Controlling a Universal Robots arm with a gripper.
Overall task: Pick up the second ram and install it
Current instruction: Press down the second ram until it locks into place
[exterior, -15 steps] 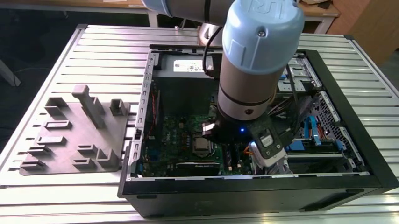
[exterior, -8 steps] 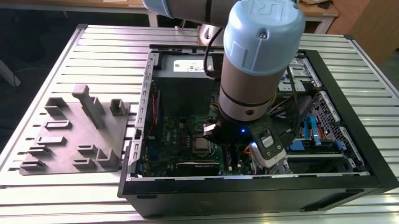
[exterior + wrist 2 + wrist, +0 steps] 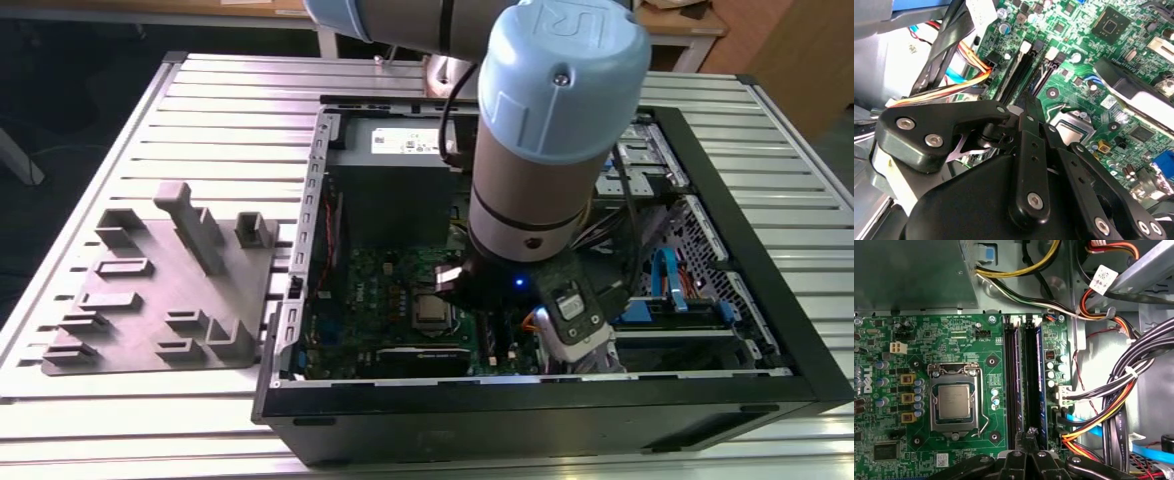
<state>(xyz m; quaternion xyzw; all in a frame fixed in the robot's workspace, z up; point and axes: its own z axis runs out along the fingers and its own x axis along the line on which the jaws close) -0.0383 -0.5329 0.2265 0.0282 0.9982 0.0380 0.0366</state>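
In the first wrist view, two dark memory sticks stand side by side in the motherboard's slots. The second ram (image 3: 1033,370) is the one nearer the cable bundle, and the other stick (image 3: 1014,370) is nearer the processor (image 3: 954,402). My gripper (image 3: 1029,433) is shut, its tips together over the near end of the second ram; whether they press on it I cannot tell. In the second wrist view the gripper (image 3: 1025,109) points down at the same slot (image 3: 1044,75). The arm's wrist (image 3: 534,230) reaches down into the open computer case (image 3: 747,230).
A grey holder tray (image 3: 147,300) with upright posts lies on the slatted table at the exterior view's left. Black, orange and yellow cables (image 3: 1114,390) crowd the side of the slots away from the processor. The power supply (image 3: 914,275) sits beyond the board.
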